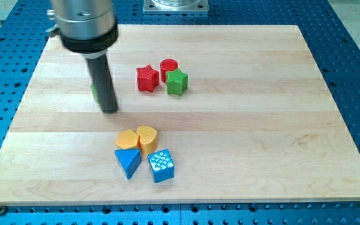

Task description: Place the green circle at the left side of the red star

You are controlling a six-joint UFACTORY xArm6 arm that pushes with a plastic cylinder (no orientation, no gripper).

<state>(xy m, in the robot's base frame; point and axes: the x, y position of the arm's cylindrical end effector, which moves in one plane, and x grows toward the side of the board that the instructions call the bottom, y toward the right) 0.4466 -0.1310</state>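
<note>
Bare board left of red star (pixel 147 79), red circle (pixel 169 65) and green star (pixel 177 81) crowding its right.

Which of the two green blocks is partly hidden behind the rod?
The green circle, only a sliver at the rod's left edge, just above my tip. The green star stands fully visible beside the red star.

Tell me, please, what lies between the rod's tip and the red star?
In the camera view, nothing: only bare wooden board separates my tip from the red star. The green circle is almost hidden behind the rod, on the side away from the star.
</note>
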